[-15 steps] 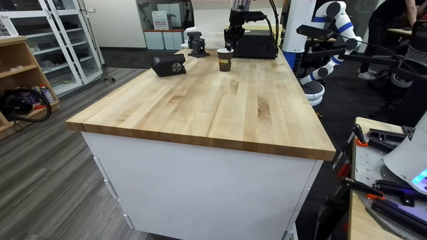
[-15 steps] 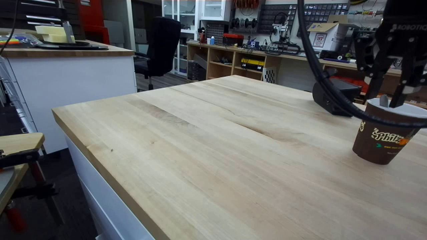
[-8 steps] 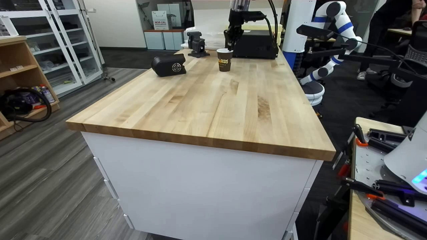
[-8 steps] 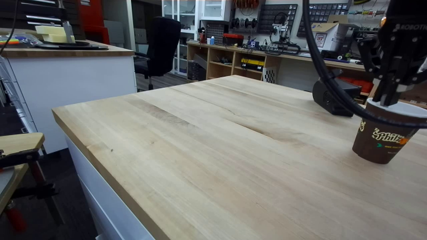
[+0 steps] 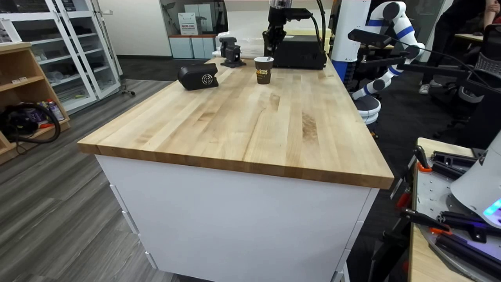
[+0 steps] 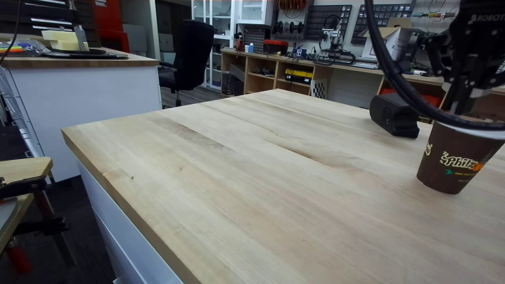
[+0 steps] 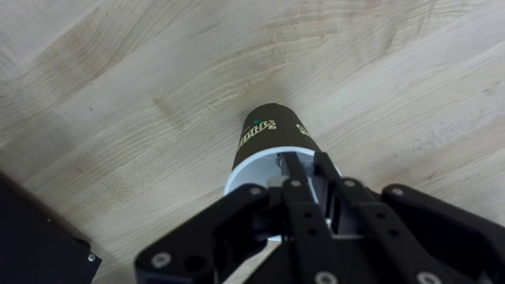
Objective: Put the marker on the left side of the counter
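Note:
The counter (image 5: 235, 129) has a light plank top and shows in both exterior views (image 6: 256, 177) and the wrist view (image 7: 158, 79). A dark paper cup (image 5: 264, 73) stands upright near its far end; it also shows in the other views (image 6: 453, 161) (image 7: 272, 122). My gripper (image 6: 461, 112) points down at the cup's mouth, its fingertips (image 7: 307, 156) close together at the rim. A small greyish end of the marker (image 6: 454, 107) shows at the fingertips, and a dark stick end (image 5: 269, 58) shows at the cup's mouth. The gripper appears shut on it. The rest of the marker is hidden.
A black case-like object (image 5: 198, 76) lies beside the cup and also shows in an exterior view (image 6: 394, 115). A black vise (image 5: 231, 52) and a black box (image 5: 299, 53) stand at the far end. A black cable (image 6: 388, 67) hangs from the arm.
The fingers were open over the cup a second ago and had closed together by half a second ago. The gripper has since risen slightly. The cup has stayed in place.

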Robot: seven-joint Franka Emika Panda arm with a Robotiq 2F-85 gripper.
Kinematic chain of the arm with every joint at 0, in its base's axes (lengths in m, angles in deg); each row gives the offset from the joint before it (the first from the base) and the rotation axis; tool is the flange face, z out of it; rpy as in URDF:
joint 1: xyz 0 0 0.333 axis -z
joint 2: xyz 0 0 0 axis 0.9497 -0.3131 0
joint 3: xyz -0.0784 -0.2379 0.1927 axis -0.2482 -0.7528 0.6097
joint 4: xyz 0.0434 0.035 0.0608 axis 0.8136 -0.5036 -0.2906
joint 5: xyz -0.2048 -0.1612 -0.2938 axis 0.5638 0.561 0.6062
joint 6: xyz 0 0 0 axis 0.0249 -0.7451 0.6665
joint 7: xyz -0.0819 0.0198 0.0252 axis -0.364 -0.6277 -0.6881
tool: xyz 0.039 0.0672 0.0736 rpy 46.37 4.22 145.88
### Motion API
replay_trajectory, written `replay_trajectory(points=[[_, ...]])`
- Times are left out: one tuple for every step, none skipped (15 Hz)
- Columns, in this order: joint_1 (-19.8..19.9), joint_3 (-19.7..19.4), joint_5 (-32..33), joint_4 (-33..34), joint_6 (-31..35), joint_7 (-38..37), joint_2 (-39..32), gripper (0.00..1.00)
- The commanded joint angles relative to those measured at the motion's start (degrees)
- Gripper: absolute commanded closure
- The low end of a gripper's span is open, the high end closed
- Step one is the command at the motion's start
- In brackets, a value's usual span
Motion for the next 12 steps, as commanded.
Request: replay_trajectory(points=[[0.8, 1.0, 0.5, 2.9, -3.1, -1.6, -0.4, 0.97], [0.7, 1.0, 0.5, 3.2, -3.4, -1.6, -0.4, 0.97], [0.7, 1.0, 0.6, 3.4, -3.6, -1.7, -0.3, 0.97], [0.6, 0.9, 0.7, 3.7, -3.9, -1.8, -0.2, 0.97], [0.5, 0.8, 0.9, 4.0, -4.3, -2.0, -0.2, 0.97], [0.4, 0.8, 1.0, 4.3, -4.7, -2.2, -0.1, 0.97], [-0.4, -0.3, 0.5, 4.0, -4.7, -2.1, 0.3, 0.97], [-0.6, -0.4, 0.6, 4.2, -4.9, -2.3, 0.4, 0.97], [-0.7, -0.5, 0.7, 4.3, -5.0, -2.5, 0.6, 0.97], [-0.9, -0.6, 0.9, 4.4, -5.2, -2.7, 0.8, 0.97], [-1.1, -0.7, 1.0, 4.6, -5.4, -2.9, 0.9, 0.97], [-1.4, -0.8, 1.3, 4.7, -5.7, -3.1, 1.2, 0.97]])
